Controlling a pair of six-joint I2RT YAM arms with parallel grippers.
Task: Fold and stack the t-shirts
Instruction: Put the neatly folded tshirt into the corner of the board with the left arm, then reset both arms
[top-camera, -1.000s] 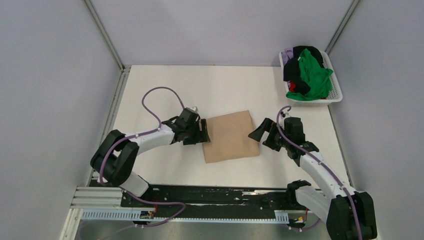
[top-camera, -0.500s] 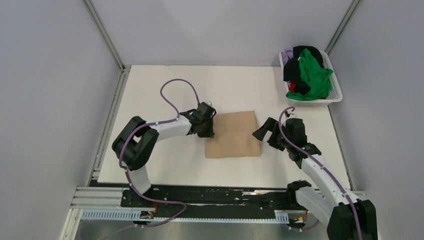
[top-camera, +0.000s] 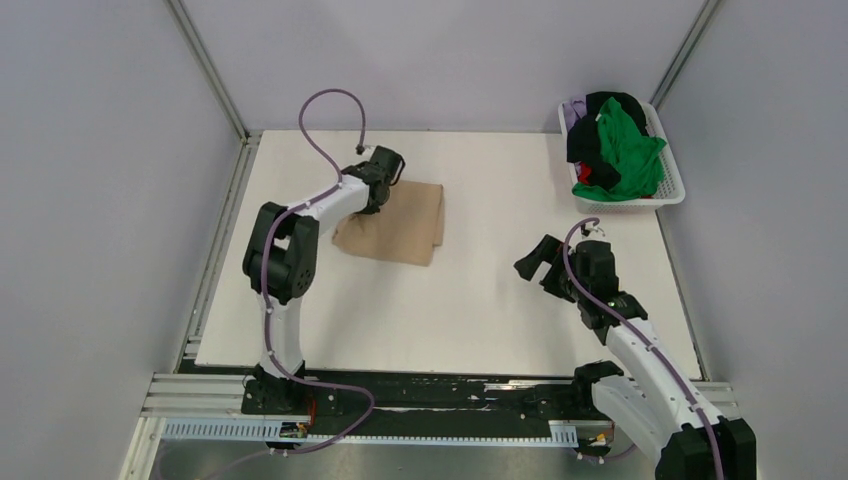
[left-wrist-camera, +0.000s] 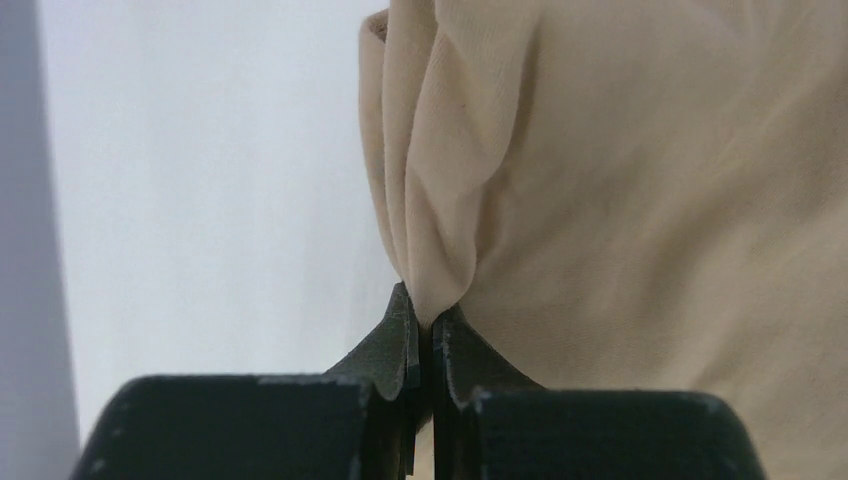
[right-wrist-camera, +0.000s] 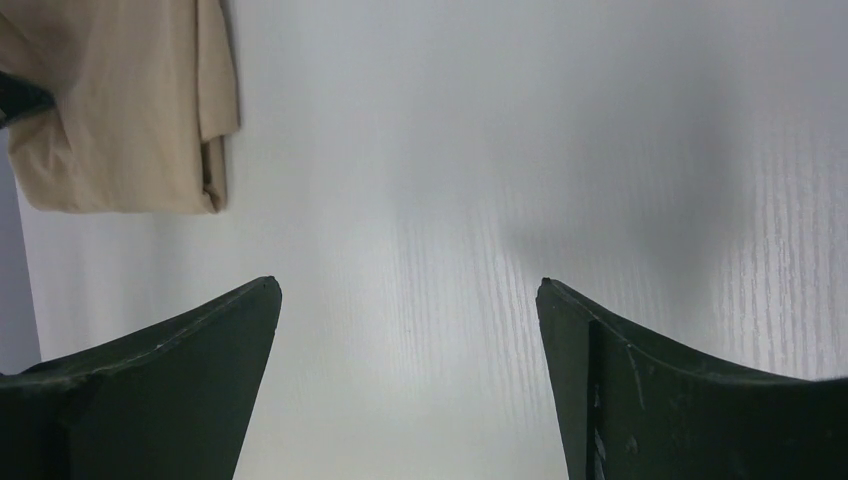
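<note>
Fingers (left-wrist-camera: 395, 345) of the left gripper (left-wrist-camera: 426, 318) are clamped together on a bunched edge of the tan t-shirt (top-camera: 400, 228). The right gripper (right-wrist-camera: 408, 290) hangs spread wide over bare table (top-camera: 480, 310), holding nothing. That one tan shirt lies folded and rumpled at the table's far left. Four others, a green t-shirt (top-camera: 630, 145), black t-shirt (top-camera: 592, 140), red t-shirt (top-camera: 586, 174) and pale purple t-shirt (top-camera: 574, 108), are heaped in one white basket (top-camera: 672, 188) at the far right, well apart.

White table (top-camera: 480, 300), grey walls (top-camera: 440, 60)
</note>
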